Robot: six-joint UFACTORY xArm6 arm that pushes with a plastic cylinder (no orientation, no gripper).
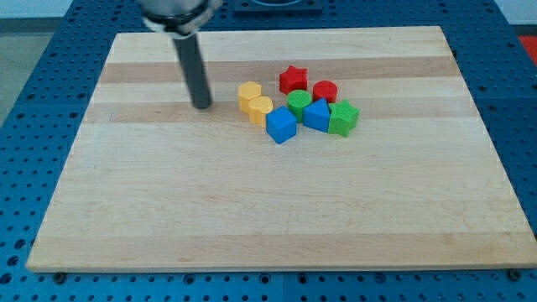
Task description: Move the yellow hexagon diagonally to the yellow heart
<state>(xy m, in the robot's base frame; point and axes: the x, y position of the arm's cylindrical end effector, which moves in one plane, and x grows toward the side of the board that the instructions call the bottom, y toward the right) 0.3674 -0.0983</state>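
Two yellows touch: hexagon (248,93) just up-left of heart (260,108). No claw, only my tip (201,106), left of hexagon, apart. Approach step; next, nudge hexagon diagonally off heart.

You have a pale wooden tabletop (252,210) on a blue perforated base. All its blocks cluster just above centre: a yellow hexagon (248,94) touching a yellow heart (260,108), a blue cube (282,125), a green cylinder (298,103), a blue triangular block (317,114), a green star (343,118), a red star (293,79) and a red cylinder (325,91). My tip (201,106) is moving just over the board left of the yellow hexagon, apart from it.
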